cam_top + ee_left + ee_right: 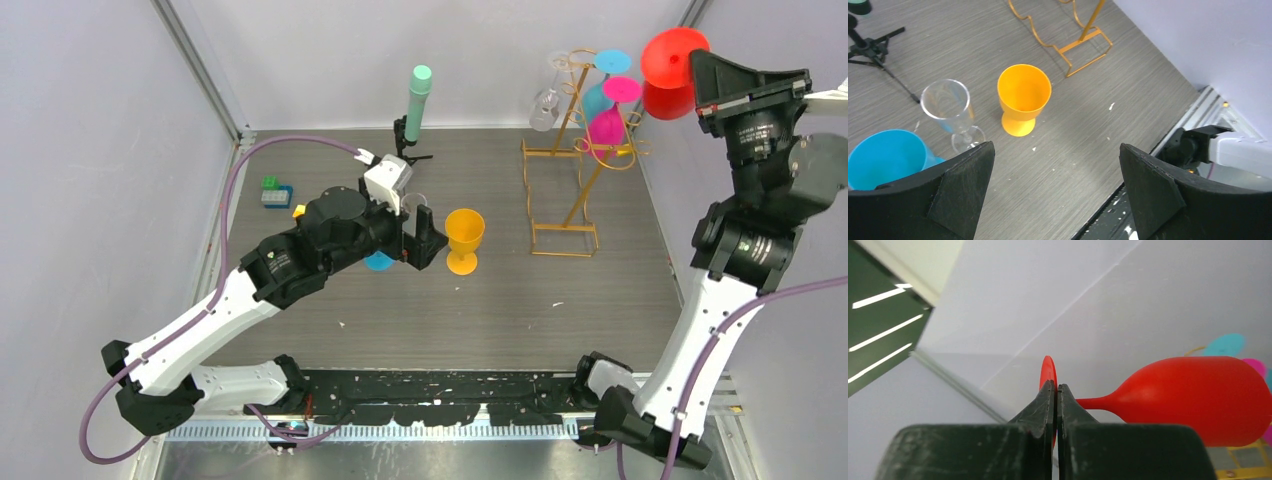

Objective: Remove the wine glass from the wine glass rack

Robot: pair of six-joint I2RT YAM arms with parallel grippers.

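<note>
My right gripper (700, 72) is raised at the far right, to the right of the rack's top. It is shut on the round foot of a red wine glass (668, 68), which hangs upside down in the air. In the right wrist view the jaws (1055, 388) pinch the thin red foot, and the red bowl (1198, 400) points right. The gold wire wine glass rack (565, 200) stands at the back right, with a clear glass (545, 105), a teal one (598, 98) and a magenta one (606, 128) hanging on it. My left gripper (425, 245) (1055, 150) is open and empty over the table's middle.
An orange goblet (464, 240) (1023, 97), a clear wine glass (948, 107) and a blue cup (885, 157) stand near the left gripper. At the back centre stands a black tripod with a mint cylinder (417, 105). Toy bricks (275, 192) lie at the left.
</note>
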